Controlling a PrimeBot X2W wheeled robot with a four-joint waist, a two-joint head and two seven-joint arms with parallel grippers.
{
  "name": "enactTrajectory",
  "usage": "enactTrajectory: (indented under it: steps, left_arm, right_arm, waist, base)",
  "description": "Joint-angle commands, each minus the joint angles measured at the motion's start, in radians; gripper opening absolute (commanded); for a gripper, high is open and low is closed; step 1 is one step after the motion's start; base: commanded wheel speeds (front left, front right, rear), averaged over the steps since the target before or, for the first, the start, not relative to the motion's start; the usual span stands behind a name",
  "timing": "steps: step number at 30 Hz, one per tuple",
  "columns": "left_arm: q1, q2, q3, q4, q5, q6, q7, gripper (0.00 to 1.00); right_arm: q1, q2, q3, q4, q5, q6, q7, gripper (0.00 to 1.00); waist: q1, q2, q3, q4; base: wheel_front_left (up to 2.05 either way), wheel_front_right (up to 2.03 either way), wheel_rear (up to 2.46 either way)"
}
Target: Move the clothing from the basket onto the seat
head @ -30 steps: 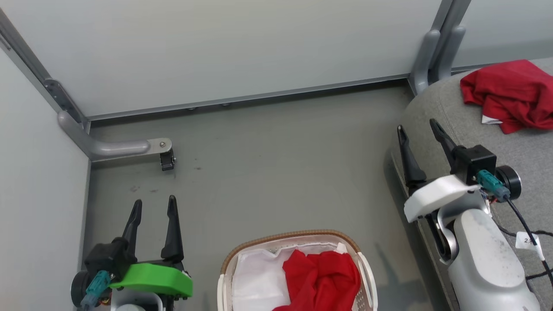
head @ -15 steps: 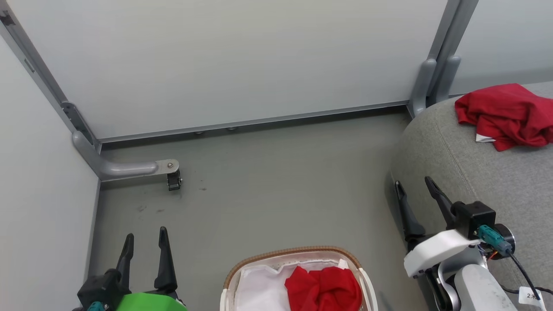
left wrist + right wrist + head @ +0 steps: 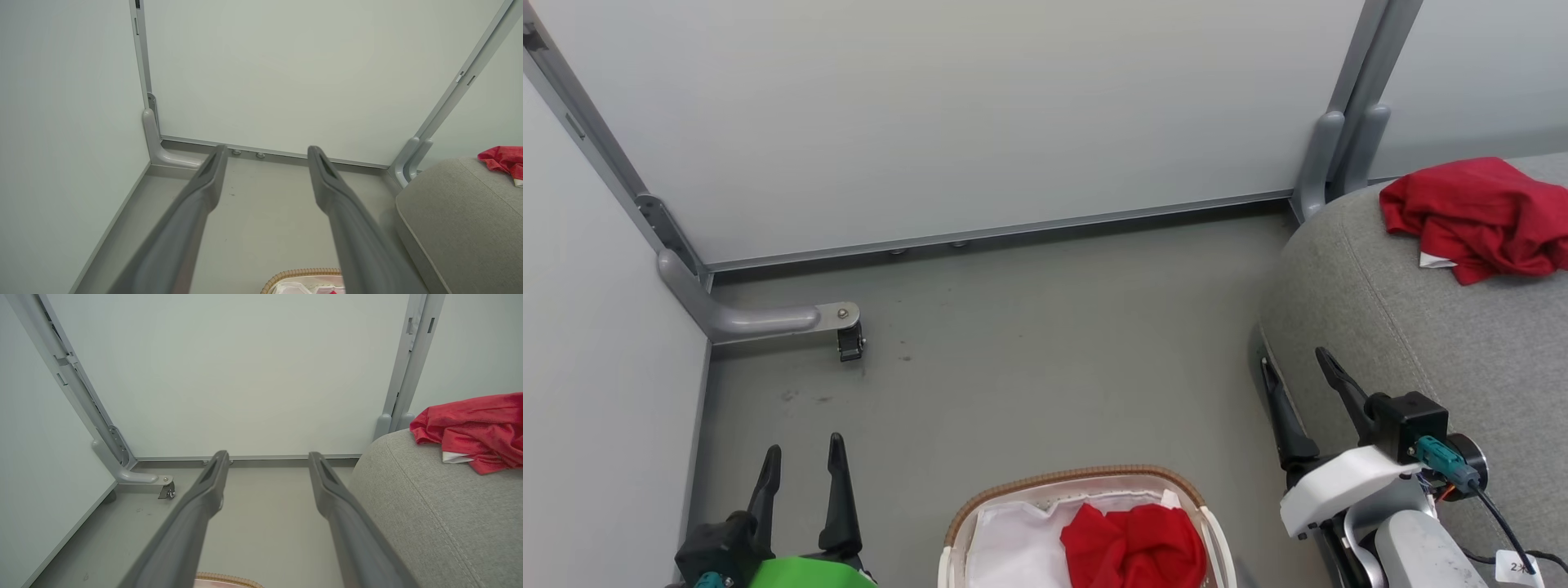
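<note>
We are partway through the job. One red garment (image 3: 1478,212) is already lying on the grey seat (image 3: 1405,343), at the upper right of the head view. The other red garment (image 3: 1135,543) is sitting bunched up in the basket (image 3: 1078,476), at the bottom middle, on the right side of the white liner (image 3: 1013,539).

We are holding the left gripper (image 3: 804,447) at the lower left. Its fingers are standing apart with nothing between them. The right gripper (image 3: 1293,359) is hanging at the lower right, just beside the seat's edge, also apart and empty.

We are thinking the next move is reaching down into the basket. We are going to need to pinch a good fold of the soft red cloth and miss the liner.

The head view is showing us the cloth inside the basket. The wrist views are catching just a bit of brown rim at their bottom edges. The right wrist view is giving us a closer look at the garment on the seat, with a white bit at its edge.
</note>
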Motion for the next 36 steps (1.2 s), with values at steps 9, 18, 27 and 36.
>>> enactTrajectory:
  steps: [9, 18, 27, 36]
  left_arm:
    - [-0.005, 0.001, 0.002, 0.004, 0.011, -0.006, -0.001, 1.00]
    - [-0.022, 0.001, -0.005, 0.006, 0.017, -0.009, -0.001, 1.00]
    - [-0.091, 0.001, -0.074, 0.035, 0.053, -0.035, -0.001, 1.00]
    - [-0.261, 0.001, -0.199, 0.113, 0.099, -0.063, 0.000, 1.00]
  right_arm:
    - [0.006, -0.004, -0.002, 0.006, -0.004, -0.001, -0.002, 1.00]
    - [-0.004, -0.004, -0.009, 0.001, -0.012, -0.001, -0.002, 1.00]
    - [-0.032, -0.004, -0.032, -0.031, -0.027, -0.001, -0.002, 1.00]
    - [-0.106, -0.004, -0.099, -0.088, -0.057, -0.001, -0.002, 1.00]
  waist:
    - [0.0001, 0.0000, 0.001, 0.002]
    - [0.0001, 0.0000, 0.010, -0.002]
    - [0.0001, 0.0000, 0.056, -0.020]
    - [0.0001, 0.0000, 0.205, -0.060]
  base:
    - [0.00, 0.00, 0.00]
    - [0.00, 0.00, 0.00]
    - [0.00, 0.00, 0.00]
    - [0.00, 0.00, 0.00]
